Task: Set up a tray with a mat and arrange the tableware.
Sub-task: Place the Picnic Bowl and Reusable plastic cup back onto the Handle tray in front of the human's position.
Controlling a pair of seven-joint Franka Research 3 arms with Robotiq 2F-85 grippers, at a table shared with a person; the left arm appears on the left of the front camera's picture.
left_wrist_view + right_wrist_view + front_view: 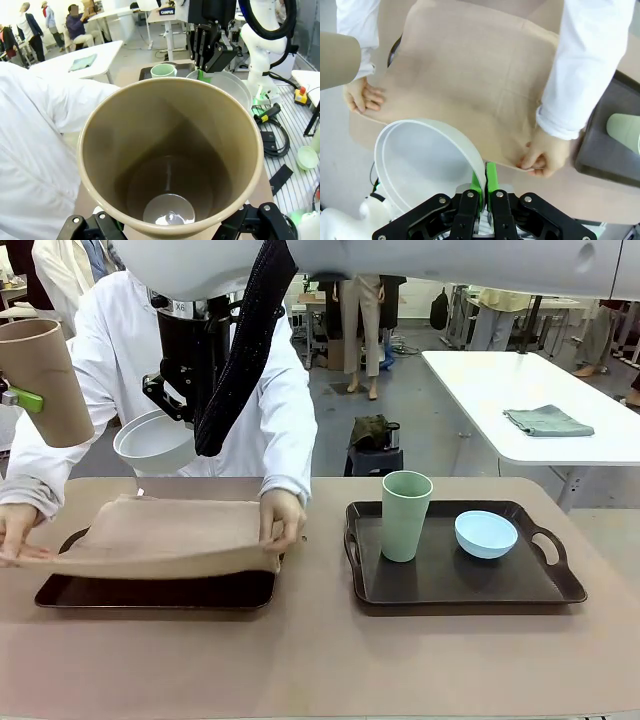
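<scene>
Clamping tan cup (40,380) with left jaws, pinching white bowl's (150,445) rim with right jaws; holding both aloft, clear of hands (283,518) spreading mat (165,535) over tray (150,592).

A: Is there any word that can be read?

B: Yes, one. A dark label (167,11) says "CAMPUS" in white letters. It stands on the front edge of a white desk (165,20) far behind.

A: Anything else?

B: A small sticker (180,307) sits on the robot's black wrist housing (190,350). Its characters are too small for me to read with certainty.
</scene>
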